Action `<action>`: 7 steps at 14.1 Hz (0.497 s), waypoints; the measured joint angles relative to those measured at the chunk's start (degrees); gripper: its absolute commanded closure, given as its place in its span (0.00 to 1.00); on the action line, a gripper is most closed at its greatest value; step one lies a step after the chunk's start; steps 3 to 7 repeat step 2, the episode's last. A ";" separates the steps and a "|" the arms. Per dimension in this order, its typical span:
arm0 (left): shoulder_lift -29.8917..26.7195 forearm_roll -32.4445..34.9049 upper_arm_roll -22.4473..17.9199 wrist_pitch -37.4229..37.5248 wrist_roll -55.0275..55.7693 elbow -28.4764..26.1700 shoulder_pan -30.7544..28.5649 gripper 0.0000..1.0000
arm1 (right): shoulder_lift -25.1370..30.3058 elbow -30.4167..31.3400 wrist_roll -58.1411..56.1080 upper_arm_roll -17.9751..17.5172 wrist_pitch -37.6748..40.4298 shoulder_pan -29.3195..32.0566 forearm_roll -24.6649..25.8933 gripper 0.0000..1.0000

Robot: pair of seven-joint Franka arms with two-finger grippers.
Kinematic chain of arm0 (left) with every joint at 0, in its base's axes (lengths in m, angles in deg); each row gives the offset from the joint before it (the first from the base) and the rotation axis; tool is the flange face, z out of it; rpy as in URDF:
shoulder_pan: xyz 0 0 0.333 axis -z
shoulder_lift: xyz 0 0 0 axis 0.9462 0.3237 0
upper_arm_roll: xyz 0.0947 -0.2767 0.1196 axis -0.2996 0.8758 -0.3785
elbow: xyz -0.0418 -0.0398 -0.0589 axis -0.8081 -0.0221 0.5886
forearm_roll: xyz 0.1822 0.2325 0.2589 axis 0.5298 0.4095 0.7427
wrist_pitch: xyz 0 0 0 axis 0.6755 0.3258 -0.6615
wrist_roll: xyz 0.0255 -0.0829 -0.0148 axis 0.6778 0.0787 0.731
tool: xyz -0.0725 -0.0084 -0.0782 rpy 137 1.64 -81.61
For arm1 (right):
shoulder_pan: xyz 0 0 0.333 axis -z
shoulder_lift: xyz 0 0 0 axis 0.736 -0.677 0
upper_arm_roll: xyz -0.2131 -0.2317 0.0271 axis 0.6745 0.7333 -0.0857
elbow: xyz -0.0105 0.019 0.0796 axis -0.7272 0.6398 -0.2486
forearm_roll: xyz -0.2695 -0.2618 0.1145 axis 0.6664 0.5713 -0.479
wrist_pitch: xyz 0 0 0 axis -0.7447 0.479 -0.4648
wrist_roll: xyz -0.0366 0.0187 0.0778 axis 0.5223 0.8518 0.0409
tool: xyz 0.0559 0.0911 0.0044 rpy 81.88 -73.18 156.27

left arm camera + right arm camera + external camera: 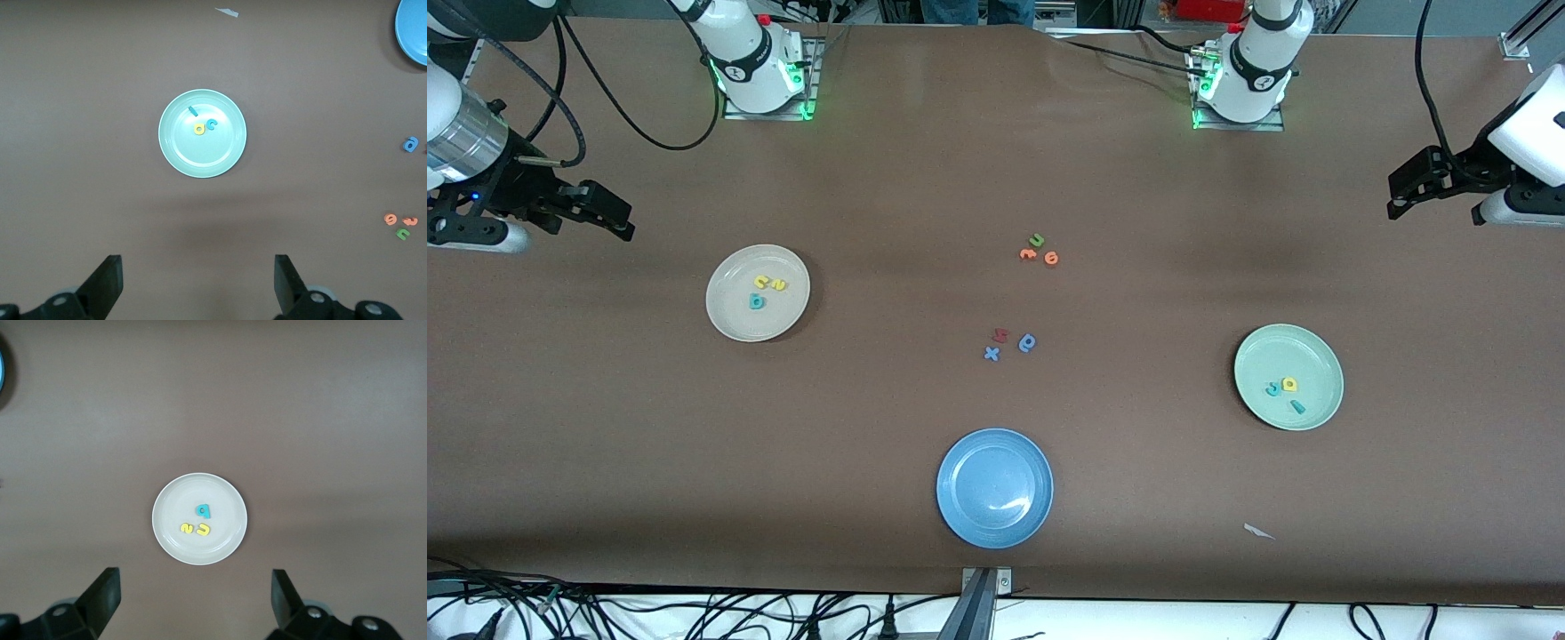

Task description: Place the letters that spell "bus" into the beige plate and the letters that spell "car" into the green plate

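Brown table (925, 178) holds 3 plates, scattered foam letters.

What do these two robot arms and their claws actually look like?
Both arms are glossy white with rounded shells, black bands at the joints and green lights glowing at their bases, which sit on metal plates. Black cables trail from them. The right gripper and the left gripper are matte black, each with two angular, wedge-shaped fingers. A silver ribbed section sits above the right gripper.

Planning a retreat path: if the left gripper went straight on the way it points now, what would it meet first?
Probably bare table just short of the green plate; the open left gripper has nothing between it and them, though depth is unclear.
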 measured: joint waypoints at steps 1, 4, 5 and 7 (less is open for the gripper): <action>-0.15 0.00 0.01 0.00 0.00 -0.08 0.01 0.00 | 0.00 0.00 0.00 0.00 0.00 0.00 0.00 0.00; -0.38 0.00 0.01 -0.02 0.00 -0.27 0.01 0.00 | 0.00 0.00 0.00 0.00 0.00 0.00 0.00 0.00; -0.38 0.00 0.01 -0.02 0.00 -0.27 0.01 0.00 | 0.00 0.00 0.00 0.00 0.00 0.00 0.00 0.00; -0.38 0.00 0.01 -0.02 0.00 -0.27 0.01 0.00 | 0.00 0.00 0.00 0.00 0.00 0.00 0.00 0.00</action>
